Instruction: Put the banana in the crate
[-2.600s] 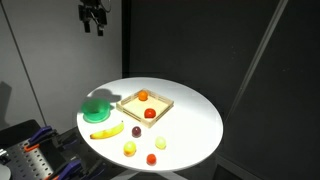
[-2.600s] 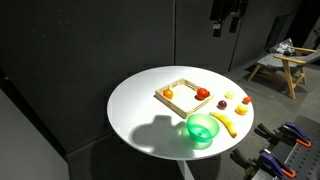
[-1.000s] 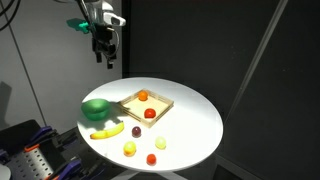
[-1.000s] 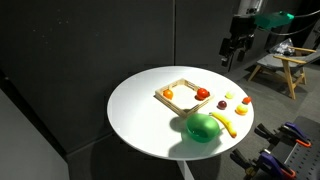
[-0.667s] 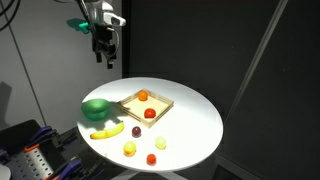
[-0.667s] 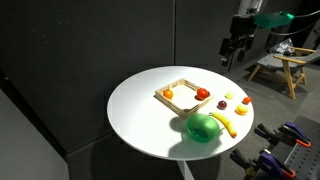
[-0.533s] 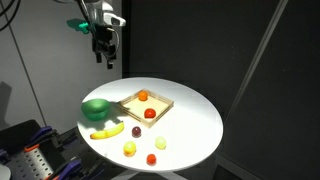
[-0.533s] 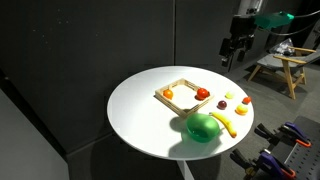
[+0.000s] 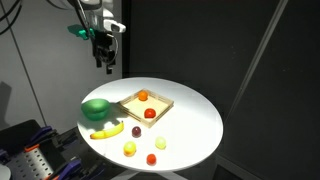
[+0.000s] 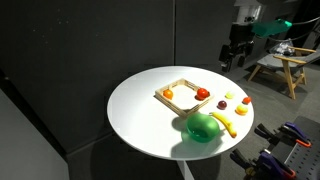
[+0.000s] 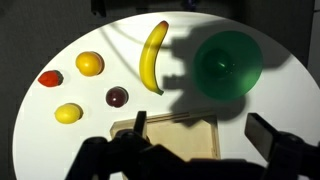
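Wrist view looks down on a round white table (image 11: 40, 140), where the gripper (image 11: 200, 130) shows two dark fingers (image 11: 140, 124) set wide apart with nothing between them but air, so the jaws are spread and empty. The banana (image 11: 153, 57) lies flat on the tabletop, outside the crate (image 11: 175, 124), whose light-wood rim shows between the fingers low in that view. Just beside the banana sits the green bowl (image 11: 229, 62), apart from it by a narrow gap. On the banana's other side are four small fruits: an orange-yellow one (image 11: 90, 64), a red one (image 11: 50, 78), a dark purple one (image 11: 117, 97) near the banana's end, and a yellow one (image 11: 69, 113). In both exterior views the gripper (image 9: 105, 62) (image 10: 228, 58) hangs well above the table (image 9: 195, 115) (image 10: 135, 110), off toward its edge, touching nothing. The banana (image 9: 107, 130) (image 10: 227, 123) rests close to the green bowl (image 9: 94, 108) (image 10: 203, 127) and near a corner of the crate (image 9: 128, 101) (image 10: 183, 84). Inside the crate lie an orange fruit (image 9: 143, 96) (image 10: 168, 94) and a red fruit (image 9: 150, 114) (image 10: 203, 93), in separate corners.
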Available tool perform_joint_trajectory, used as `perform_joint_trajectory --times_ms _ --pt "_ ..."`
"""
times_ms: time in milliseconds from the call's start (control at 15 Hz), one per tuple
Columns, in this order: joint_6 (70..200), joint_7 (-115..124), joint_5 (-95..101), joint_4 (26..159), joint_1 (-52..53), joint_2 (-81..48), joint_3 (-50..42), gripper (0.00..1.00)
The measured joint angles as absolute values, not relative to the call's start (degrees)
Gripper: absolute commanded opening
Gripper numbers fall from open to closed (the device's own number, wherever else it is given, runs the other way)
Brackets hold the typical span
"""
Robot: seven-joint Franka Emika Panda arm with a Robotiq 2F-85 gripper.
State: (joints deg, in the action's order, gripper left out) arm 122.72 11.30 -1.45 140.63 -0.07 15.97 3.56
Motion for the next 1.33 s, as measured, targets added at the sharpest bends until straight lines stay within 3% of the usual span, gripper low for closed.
perform_joint_trajectory --times_ms 1333 --pt "137.71 14.37 -0.72 149.75 -2.57 6.82 0.98 1.0"
